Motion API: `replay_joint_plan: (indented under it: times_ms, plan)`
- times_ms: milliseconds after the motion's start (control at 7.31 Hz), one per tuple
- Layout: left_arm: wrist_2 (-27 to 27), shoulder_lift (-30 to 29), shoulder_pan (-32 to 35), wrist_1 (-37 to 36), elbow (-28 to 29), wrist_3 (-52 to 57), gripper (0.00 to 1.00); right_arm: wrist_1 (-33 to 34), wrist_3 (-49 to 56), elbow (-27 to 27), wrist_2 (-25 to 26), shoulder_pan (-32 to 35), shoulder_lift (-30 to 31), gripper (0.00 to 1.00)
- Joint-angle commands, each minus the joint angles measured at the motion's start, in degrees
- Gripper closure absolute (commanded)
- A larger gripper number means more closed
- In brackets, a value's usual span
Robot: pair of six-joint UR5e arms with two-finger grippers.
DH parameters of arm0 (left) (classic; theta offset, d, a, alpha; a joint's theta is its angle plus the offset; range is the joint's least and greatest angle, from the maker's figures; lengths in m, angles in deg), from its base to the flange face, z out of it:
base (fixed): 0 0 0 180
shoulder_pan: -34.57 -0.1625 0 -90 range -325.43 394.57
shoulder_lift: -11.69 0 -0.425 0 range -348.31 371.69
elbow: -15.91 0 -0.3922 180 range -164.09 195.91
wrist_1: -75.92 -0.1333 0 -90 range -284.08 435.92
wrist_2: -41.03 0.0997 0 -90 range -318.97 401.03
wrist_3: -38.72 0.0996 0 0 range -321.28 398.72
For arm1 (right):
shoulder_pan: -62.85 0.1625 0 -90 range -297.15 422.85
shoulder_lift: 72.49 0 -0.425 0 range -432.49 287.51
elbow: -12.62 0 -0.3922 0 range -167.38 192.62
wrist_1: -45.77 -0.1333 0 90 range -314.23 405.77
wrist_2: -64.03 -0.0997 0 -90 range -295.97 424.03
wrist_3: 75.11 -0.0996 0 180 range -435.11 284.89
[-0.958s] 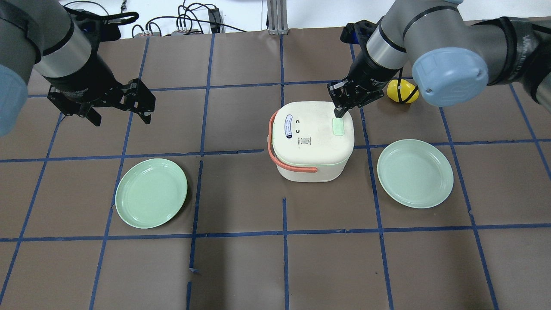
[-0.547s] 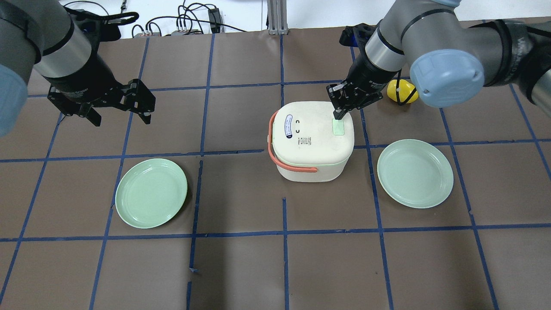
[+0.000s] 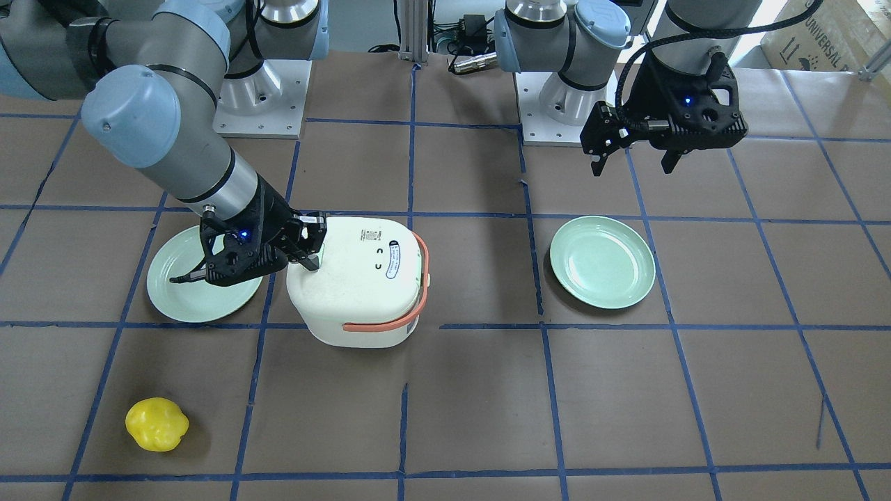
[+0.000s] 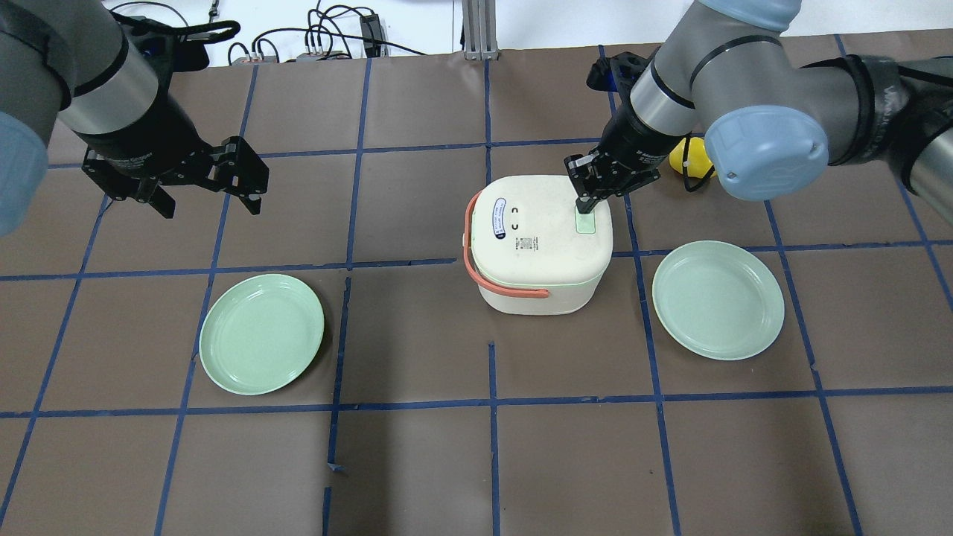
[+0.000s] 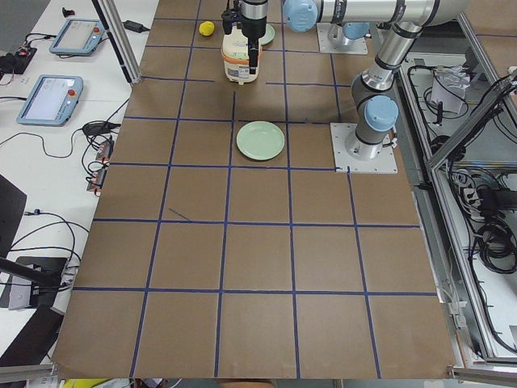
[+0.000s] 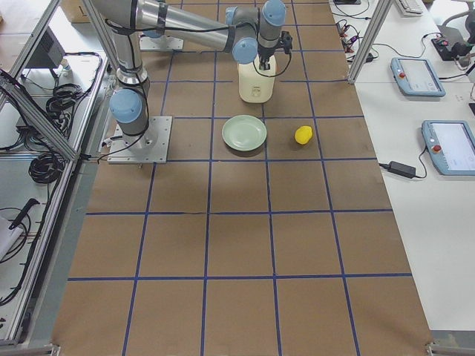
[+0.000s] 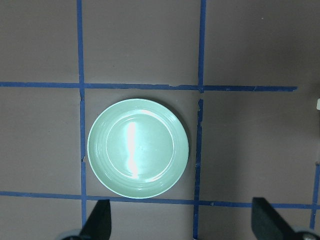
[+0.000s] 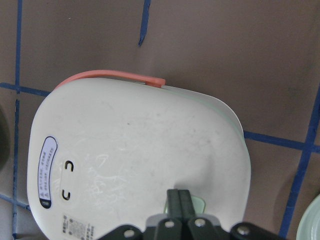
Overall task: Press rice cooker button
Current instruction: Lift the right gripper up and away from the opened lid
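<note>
The rice cooker [image 4: 540, 242] is found directly under the right pincer [image 4: 585, 202], whose fingers are pressed together with nothing held. Their tips are set on the green button [image 4: 587, 225] at the lid's corner. The lid is shut, so the inside is hidden. Two green plates are counted, both bare-faced: one plate [image 4: 718, 299] lies to that pincer's right, and the other plate [image 4: 260, 333] lies below the left pincer [image 4: 210, 205], which is spread wide and holds nothing. One yellow fruit [image 3: 156, 424] is seen beyond the right pincer. Open table [image 4: 476, 461] is seen around the cooker on every side.
</note>
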Motion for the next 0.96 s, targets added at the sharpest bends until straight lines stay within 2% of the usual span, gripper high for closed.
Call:
replay_joint_plan:
  times_ms: [0,821]
  plan:
    - [0.0,0.0,0.0,0.1,0.0,0.0,0.00,0.2,0.0,-0.1,0.0,0.0,-0.1,0.91]
    - [0.0,0.0,0.0,0.0,0.0,0.0,0.00,0.3,-0.1,0.3,0.0,0.1,-0.6,0.91]
